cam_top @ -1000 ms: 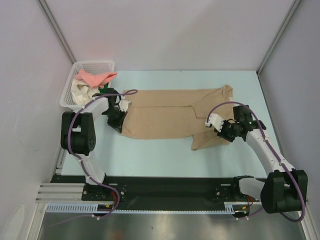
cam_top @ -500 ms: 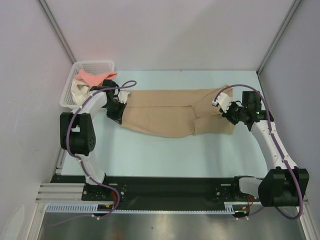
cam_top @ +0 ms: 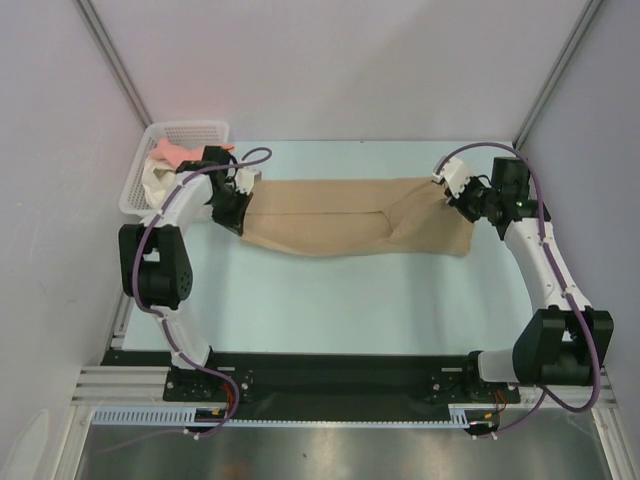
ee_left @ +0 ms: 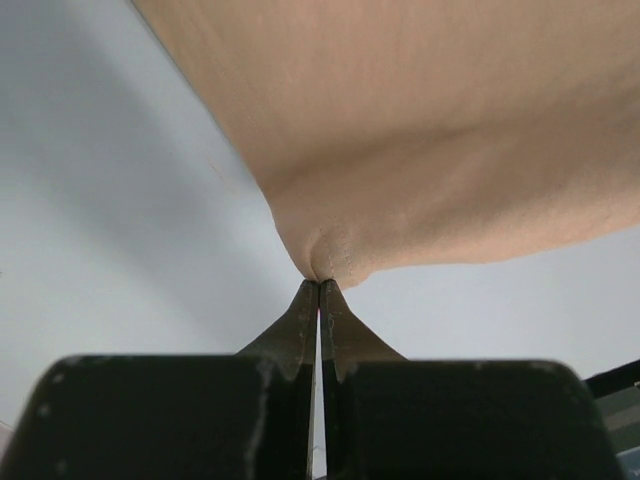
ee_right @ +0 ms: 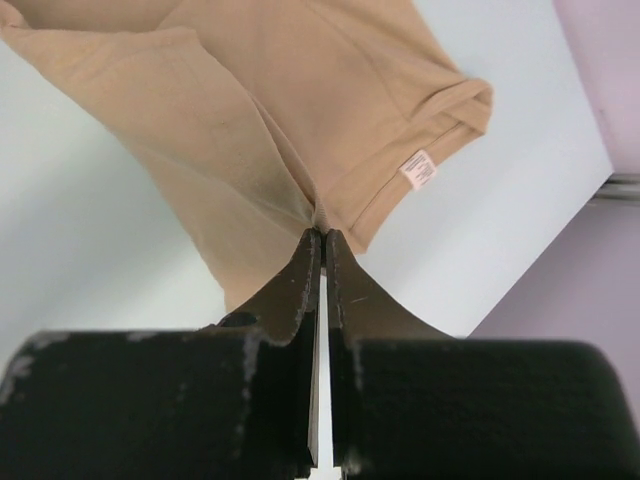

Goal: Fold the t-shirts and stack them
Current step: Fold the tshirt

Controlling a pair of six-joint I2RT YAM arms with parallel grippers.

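The tan t-shirt (cam_top: pixel 350 217) lies folded lengthwise across the far middle of the table. My left gripper (cam_top: pixel 237 208) is shut on its left end; in the left wrist view the tips (ee_left: pixel 319 284) pinch a bunched edge of tan cloth (ee_left: pixel 430 130). My right gripper (cam_top: pixel 458 196) is shut on its right end; in the right wrist view the tips (ee_right: pixel 321 236) pinch the tan shirt (ee_right: pixel 260 100) near a hem with a white label (ee_right: pixel 417 170). A salmon-pink shirt (cam_top: pixel 168 152) and a cream-white one (cam_top: pixel 158 185) lie in the basket.
A white mesh basket (cam_top: pixel 190 131) stands at the far left corner, just left of my left gripper. Grey walls close the back and both sides. The pale blue table (cam_top: pixel 330 300) runs to the black base rail at the near edge.
Both grippers have carried the shirt's near edge up and away to the far side, folding it into a narrower strip. The right arm has swung furthest, from the middle of the right side to the far right.
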